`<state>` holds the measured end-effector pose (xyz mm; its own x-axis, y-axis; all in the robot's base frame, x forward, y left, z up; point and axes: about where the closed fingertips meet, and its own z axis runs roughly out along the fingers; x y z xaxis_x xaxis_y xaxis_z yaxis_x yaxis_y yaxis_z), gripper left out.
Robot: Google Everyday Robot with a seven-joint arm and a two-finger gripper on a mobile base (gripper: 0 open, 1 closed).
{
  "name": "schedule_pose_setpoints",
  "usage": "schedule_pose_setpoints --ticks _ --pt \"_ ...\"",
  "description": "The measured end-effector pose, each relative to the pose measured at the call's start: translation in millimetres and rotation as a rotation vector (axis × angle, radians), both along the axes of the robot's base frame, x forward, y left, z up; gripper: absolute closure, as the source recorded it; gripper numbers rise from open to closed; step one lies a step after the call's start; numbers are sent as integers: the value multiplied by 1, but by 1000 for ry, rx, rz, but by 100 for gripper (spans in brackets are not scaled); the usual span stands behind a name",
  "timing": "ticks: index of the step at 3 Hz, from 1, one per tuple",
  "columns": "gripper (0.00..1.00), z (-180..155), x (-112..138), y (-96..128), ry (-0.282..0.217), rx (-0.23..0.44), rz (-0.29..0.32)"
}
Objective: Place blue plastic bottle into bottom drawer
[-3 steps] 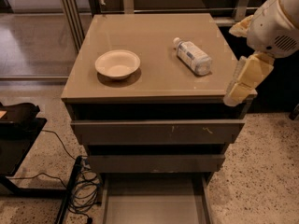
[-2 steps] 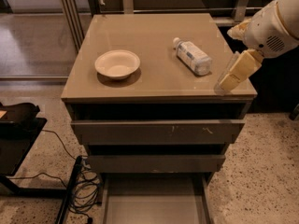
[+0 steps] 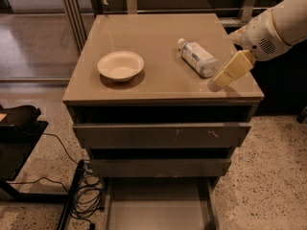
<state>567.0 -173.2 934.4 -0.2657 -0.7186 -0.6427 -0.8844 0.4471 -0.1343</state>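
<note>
The blue plastic bottle lies on its side on the right part of the taupe cabinet top, white cap pointing to the back left. My gripper hangs on the white arm coming in from the right. It sits just right of the bottle's near end, above the cabinet's front right corner, and holds nothing. The bottom drawer is pulled out at floor level, showing a bare grey floor.
A white bowl sits on the left part of the cabinet top. The top drawer and middle drawer are pushed in. Black cables and a dark stand lie on the floor at left.
My gripper has moved left and down from beside the cabinet's right edge to over the top, closer to the bottle. The bottle and bowl have not moved.
</note>
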Motion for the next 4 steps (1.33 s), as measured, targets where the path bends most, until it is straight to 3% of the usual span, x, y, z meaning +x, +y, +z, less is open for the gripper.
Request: schedule_pose_setpoints --ticks 1,2,4 --pt "0 -7 10 13 -17 -17 20" --pt "0 -15 38 27 -63 -40 13" --pt "0 -40 97 47 -86 -53 -50"
